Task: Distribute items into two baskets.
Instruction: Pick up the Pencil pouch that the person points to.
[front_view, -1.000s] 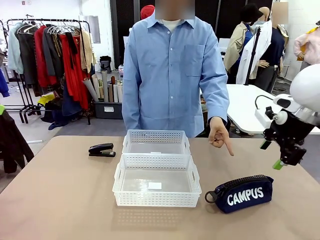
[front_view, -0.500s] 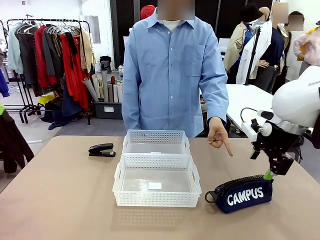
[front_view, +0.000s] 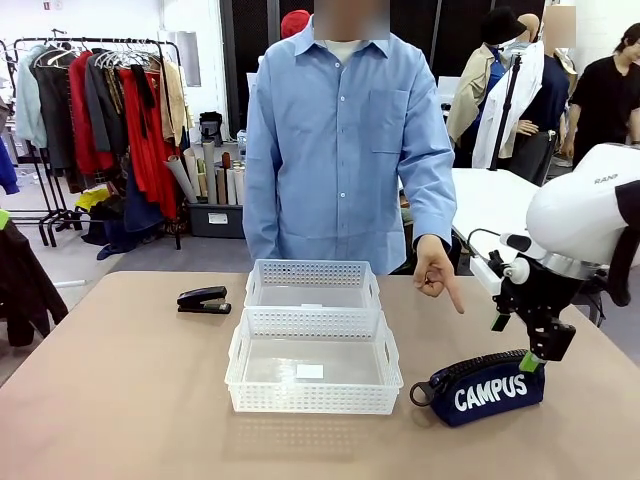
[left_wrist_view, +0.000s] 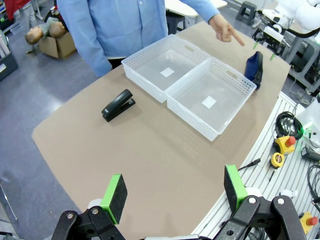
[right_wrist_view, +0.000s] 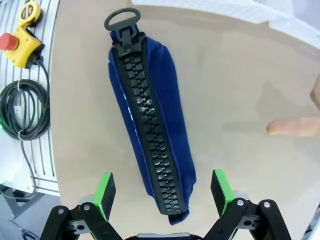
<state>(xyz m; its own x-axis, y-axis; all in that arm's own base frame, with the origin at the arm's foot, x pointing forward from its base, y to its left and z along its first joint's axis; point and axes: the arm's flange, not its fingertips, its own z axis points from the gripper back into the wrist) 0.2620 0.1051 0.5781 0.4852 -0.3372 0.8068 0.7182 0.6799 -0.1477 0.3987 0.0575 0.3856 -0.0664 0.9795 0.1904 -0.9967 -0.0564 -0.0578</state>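
Front view: two baskets are sitting mid-desk (front_view: 120, 400), touching end to end. The far basket (front_view: 312, 272) and the near basket (front_view: 313, 398) are each holding nothing but a white label. The stapler (front_view: 204, 299) is lying on the desk just left of the far basket. The pouch (front_view: 485, 385) is lying on the desk right of the near basket, outside it. The right pincer (front_view: 530, 362) is hanging just over the pouch's right end. The person's hand (front_view: 438, 273) is pointing down toward the pouch.

Left wrist view: the left pincer (left_wrist_view: 174, 192) is hovering high over the desk, jaws spread wide, gripping nothing. Both baskets are showing bare floors. The stapler (left_wrist_view: 118, 105) and pouch (left_wrist_view: 254, 69) are lying outside them, on opposite sides.

Right wrist view: the right pincer (right_wrist_view: 162, 192) is gaping wide, its pads (right_wrist_view: 105, 192) straddling the pouch's (right_wrist_view: 150, 125) near end without touching it. The pouch is lying zipper-up.
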